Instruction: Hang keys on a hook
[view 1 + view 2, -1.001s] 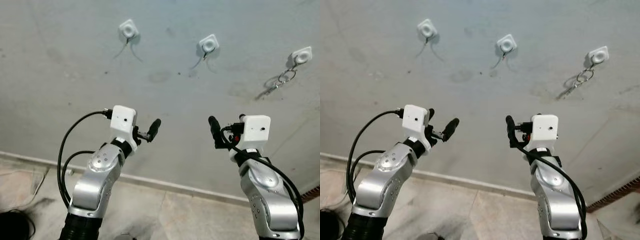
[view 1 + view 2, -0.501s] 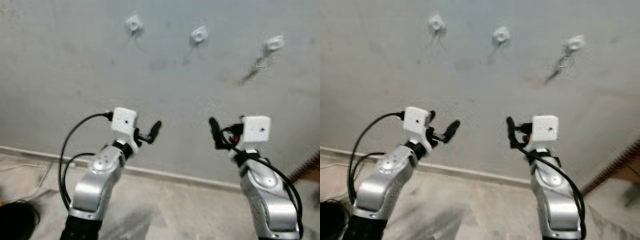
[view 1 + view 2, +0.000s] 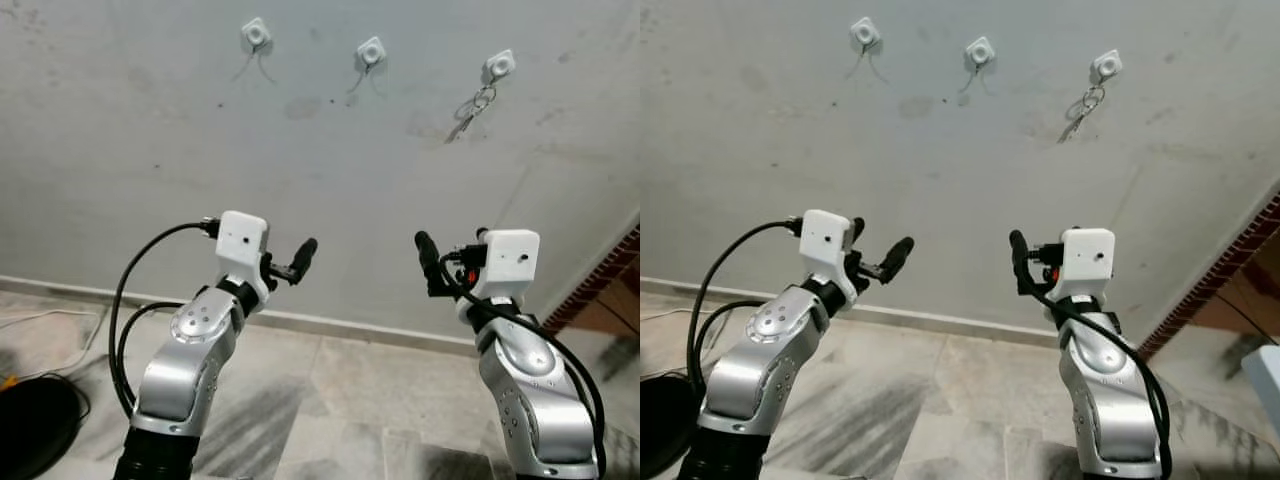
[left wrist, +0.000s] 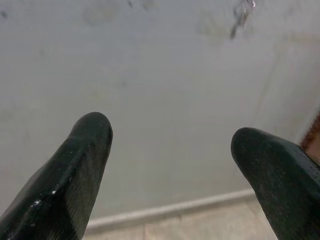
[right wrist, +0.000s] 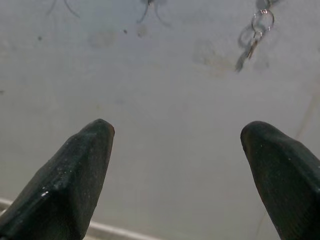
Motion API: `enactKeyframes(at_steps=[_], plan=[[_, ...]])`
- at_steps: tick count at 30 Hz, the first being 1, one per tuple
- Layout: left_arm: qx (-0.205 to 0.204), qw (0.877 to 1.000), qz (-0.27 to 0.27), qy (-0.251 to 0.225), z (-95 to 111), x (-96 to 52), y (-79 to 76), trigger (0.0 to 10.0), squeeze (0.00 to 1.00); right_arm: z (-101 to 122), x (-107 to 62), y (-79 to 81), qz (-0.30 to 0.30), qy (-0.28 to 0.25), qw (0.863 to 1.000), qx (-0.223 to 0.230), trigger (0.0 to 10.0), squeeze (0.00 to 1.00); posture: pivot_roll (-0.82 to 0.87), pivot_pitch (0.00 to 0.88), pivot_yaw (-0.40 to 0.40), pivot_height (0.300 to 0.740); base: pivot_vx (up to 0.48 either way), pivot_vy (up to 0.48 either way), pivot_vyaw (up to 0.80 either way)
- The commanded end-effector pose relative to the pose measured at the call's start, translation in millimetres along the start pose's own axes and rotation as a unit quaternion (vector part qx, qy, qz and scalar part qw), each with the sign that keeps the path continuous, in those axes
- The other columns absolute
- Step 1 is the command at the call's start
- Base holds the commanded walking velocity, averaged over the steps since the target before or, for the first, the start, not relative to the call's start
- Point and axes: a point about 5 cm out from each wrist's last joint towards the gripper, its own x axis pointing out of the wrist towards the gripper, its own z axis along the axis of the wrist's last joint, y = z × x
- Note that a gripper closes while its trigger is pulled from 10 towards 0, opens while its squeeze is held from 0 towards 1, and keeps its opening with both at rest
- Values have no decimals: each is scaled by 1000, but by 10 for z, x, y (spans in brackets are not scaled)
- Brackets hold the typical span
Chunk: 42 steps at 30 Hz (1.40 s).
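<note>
We stand facing a grey wall [image 3: 150, 150] with three white hooks in a row high on it. The keys [image 3: 470, 108] hang on their ring from the right hook [image 3: 498, 66], dangling against the plaster; the middle hook [image 3: 371, 51] and left hook [image 3: 256, 33] carry nothing (only thin shadow lines under them).

Left gripper [image 4: 170, 150] is raised at chest height, well short of the wall, its two black fingers [image 4: 75, 165] spread wide with bare wall between them. Right gripper [image 5: 180, 150] is raised the same way on the right, fingers [image 5: 75, 170] equally wide apart, nothing held; it points level toward the wall.

We judge the hanging done: the keys rest on a hook and both tools are empty, held apart and level, likely so as to stay clear of the wall.

Tiled floor [image 3: 340, 390] meets the wall at a skirting line; brickwork [image 3: 600, 280] at far right, a dark round object [image 3: 30, 425] near left.
</note>
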Motion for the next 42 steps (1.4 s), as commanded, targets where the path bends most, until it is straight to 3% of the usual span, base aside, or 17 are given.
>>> enactKeyframes(at_steps=[1,42], plan=[[3,1000,-9,-2,21,18,-44,10000,0,23,-8,-22,-8,-5,1000,1,10000,0,126,0,-55,740,-274,0,0],[-1,1000,-21,-13,39,32,-82,10000,0,21,37,-3,-10,-4,1000,6,10000,0,128,0,-61,740,-240,0,0]])
